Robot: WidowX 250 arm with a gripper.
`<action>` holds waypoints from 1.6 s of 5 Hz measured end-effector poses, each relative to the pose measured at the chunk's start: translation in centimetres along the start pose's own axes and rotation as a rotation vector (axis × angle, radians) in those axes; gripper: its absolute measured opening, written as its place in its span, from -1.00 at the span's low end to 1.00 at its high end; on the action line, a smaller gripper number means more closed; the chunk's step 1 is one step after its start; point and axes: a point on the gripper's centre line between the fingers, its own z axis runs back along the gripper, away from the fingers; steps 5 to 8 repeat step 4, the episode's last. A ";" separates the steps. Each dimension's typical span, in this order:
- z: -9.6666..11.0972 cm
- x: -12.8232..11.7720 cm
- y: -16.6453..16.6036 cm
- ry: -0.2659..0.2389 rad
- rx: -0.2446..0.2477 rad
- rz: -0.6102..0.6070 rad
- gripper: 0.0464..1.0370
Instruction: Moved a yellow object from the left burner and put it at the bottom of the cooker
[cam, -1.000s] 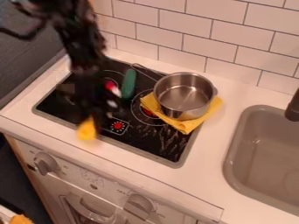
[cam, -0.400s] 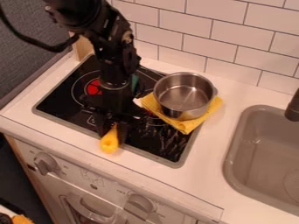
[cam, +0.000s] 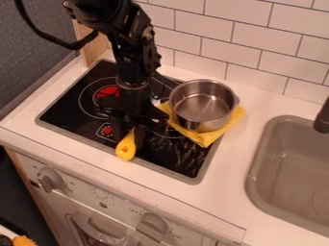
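My gripper (cam: 133, 130) hangs over the front edge of the black cooktop (cam: 64, 108), just right of the small red symbol. It is shut on the yellow object (cam: 126, 147), whose rounded end points toward the front of the counter and lies over the cooktop's front rim. The object's back end is hidden between the fingers. Behind the gripper, the left burner (cam: 106, 92) shows its red centre with nothing on it.
A steel pot (cam: 203, 104) stands on a folded yellow cloth (cam: 208, 136) at the cooktop's right. A grey sink (cam: 292, 173) lies farther right, with a dark faucet (cam: 322, 117). Oven knobs (cam: 50, 179) line the front below.
The arm has come right from the cooktop's left side with the yellow object in the gripper. Since the later earlier frame, both have shifted slightly right and back.
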 end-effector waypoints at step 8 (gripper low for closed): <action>2.6 -0.3 0.0 -0.042 -0.031 -0.038 0.93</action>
